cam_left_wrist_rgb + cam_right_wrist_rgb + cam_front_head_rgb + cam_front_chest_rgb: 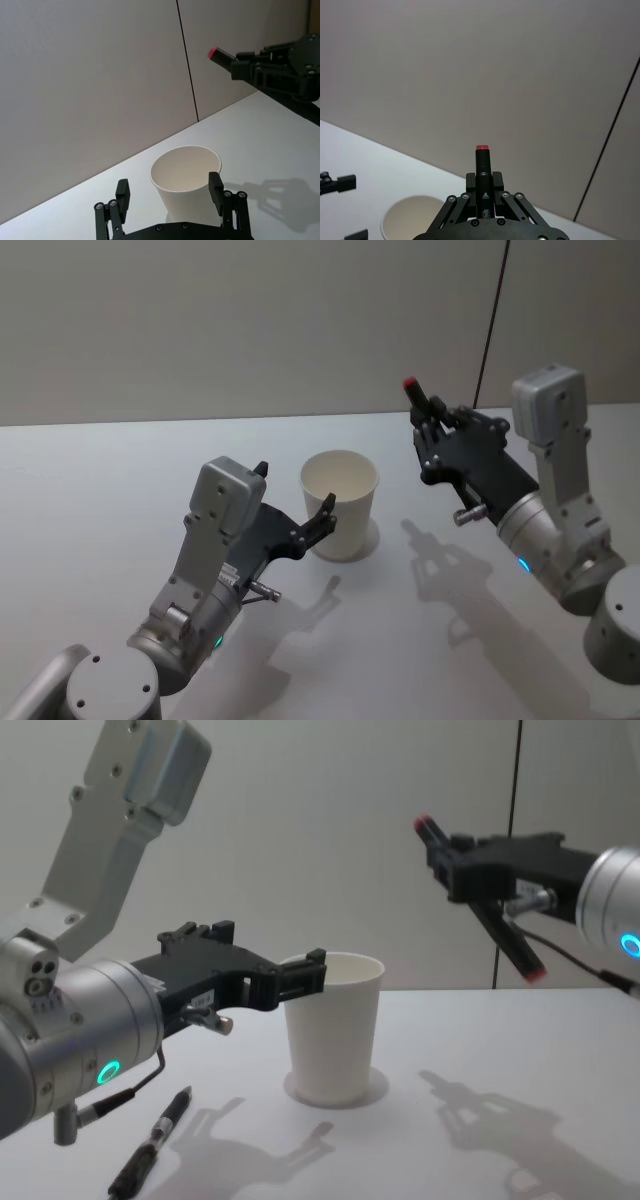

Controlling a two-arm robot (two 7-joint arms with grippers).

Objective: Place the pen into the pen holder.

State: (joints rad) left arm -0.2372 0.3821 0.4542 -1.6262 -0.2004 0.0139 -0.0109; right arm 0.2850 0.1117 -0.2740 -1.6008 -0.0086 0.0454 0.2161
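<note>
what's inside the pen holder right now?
Visible inner wall of the pen holder is bare white; its bottom is hidden. The pen is clamped in the right gripper, raised right of it; left gripper open, close beside it.

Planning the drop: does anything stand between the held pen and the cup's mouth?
Nothing visible does. The right tool holds the pen up, right of the pen holder; the open left tool flanks its sides, not its mouth.

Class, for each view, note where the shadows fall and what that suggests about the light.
Head view: both the left end effector and the right end effector, holding the pen, cast soft shadows on the table beneath them. Chest view: the same shadows flank the paper cup. Light likely overhead.
</note>
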